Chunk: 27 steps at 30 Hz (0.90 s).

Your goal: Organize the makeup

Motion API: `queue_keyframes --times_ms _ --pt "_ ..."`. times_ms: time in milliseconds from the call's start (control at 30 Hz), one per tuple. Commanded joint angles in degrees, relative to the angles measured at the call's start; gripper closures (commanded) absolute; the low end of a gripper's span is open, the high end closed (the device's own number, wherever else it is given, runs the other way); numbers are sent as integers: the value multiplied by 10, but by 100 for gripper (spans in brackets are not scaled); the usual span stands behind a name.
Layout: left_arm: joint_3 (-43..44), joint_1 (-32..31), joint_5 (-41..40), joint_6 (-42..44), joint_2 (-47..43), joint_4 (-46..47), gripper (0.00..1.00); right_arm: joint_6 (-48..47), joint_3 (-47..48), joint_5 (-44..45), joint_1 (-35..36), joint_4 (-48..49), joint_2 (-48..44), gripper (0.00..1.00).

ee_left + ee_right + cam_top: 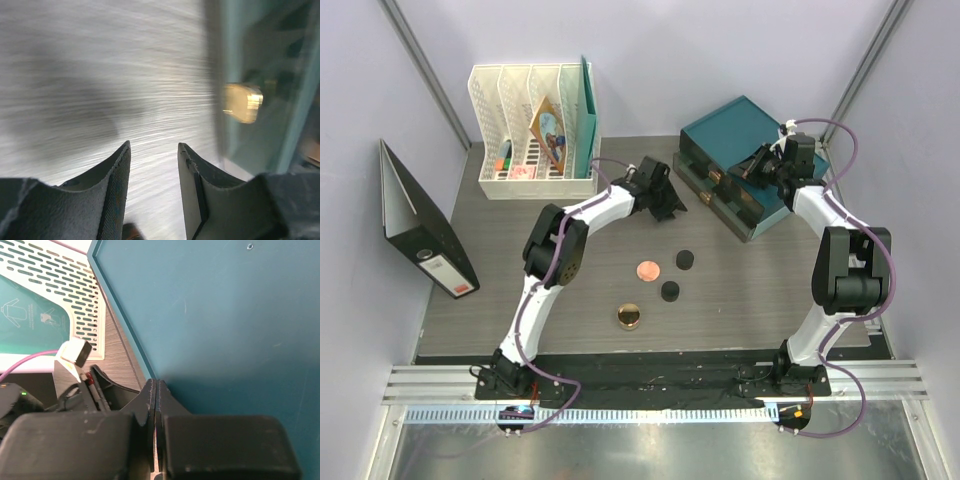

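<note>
From my station I count four pieces of makeup out on the table (500,300): the coral compact (648,270), two black pots (684,261) (669,291) just beside it, and the gold jar (628,317) nearest the arm bases. None of them is touching a gripper. I see no other bottles or tubes anywhere. They may be inside the teal drawer box (730,130) at the back right, but I cannot see into it. The left gripper (152,146) hangs low over the table near the box front, its jaws parted with only blurred tabletop between them, so it carries nothing; a gold drawer knob (243,102) shows off to its right. The right gripper (155,385) is clenched tight on nothing, poised over the box's top. I judge the job partly done at best, with these four pieces left to put away.
</note>
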Motion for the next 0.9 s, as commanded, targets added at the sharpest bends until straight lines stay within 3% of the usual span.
queue_keyframes --times_ms 0,100,233,367,633,867 --pt "21 2 70 -13 -17 137 57 -41 -59 67 3 -195 65 99" --pt "61 -1 105 -48 16 162 57 -41 -59 67 3 -195 63 99" --pt "97 -5 92 -54 37 154 57 -42 -60 68 3 -196 61 99" --pt "137 -5 72 -49 54 96 59 -43 -62 67 3 -196 62 99" --pt "138 -11 69 -38 59 83 65 -43 -62 67 3 -195 65 99" --pt "157 -18 61 -36 77 69 65 -43 -61 66 3 -195 66 99"
